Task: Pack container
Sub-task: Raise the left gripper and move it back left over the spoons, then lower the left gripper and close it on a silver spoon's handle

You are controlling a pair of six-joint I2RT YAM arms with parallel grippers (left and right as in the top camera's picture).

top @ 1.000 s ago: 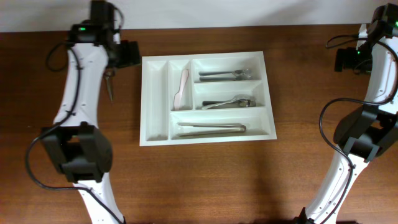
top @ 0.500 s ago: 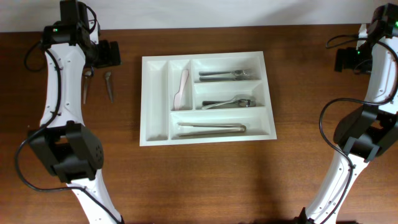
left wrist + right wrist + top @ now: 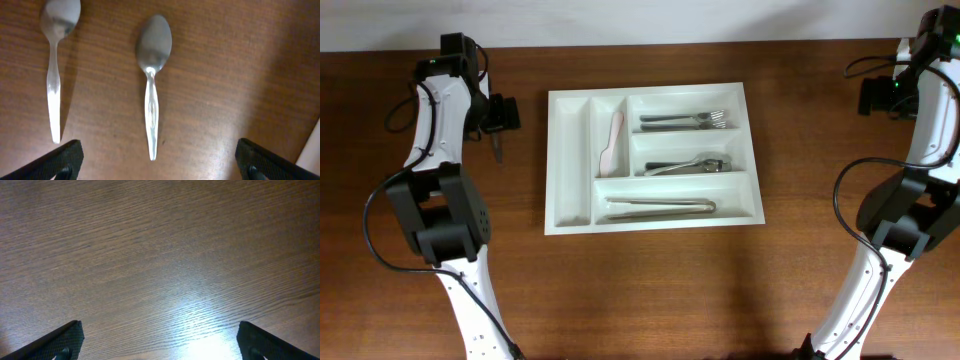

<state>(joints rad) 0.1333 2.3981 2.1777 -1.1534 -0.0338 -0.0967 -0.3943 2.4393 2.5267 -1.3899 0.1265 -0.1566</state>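
Observation:
The white container point(image 3: 650, 222) sits mid-table with five compartments. It holds forks point(image 3: 685, 120), spoons point(image 3: 688, 165), tongs point(image 3: 660, 207) and a pale pink utensil point(image 3: 613, 140); the leftmost narrow compartment is bare. My left gripper point(image 3: 500, 115) is open and empty, left of the container, above two loose metal spoons on the wood. In the left wrist view one spoon point(image 3: 152, 85) lies centred between the open fingers point(image 3: 160, 165), the other spoon point(image 3: 55, 65) at the left. My right gripper point(image 3: 875, 97) is open and empty at the far right point(image 3: 160, 342).
In the overhead view only one spoon handle point(image 3: 499, 150) shows below the left gripper; the arm hides the other. The table's back edge meets a white wall just behind both grippers. The right wrist view shows only bare wood.
My left gripper swung left away from the container, uncovering two spoons, then came forward and down over them. The right arm and the container's contents have not moved.

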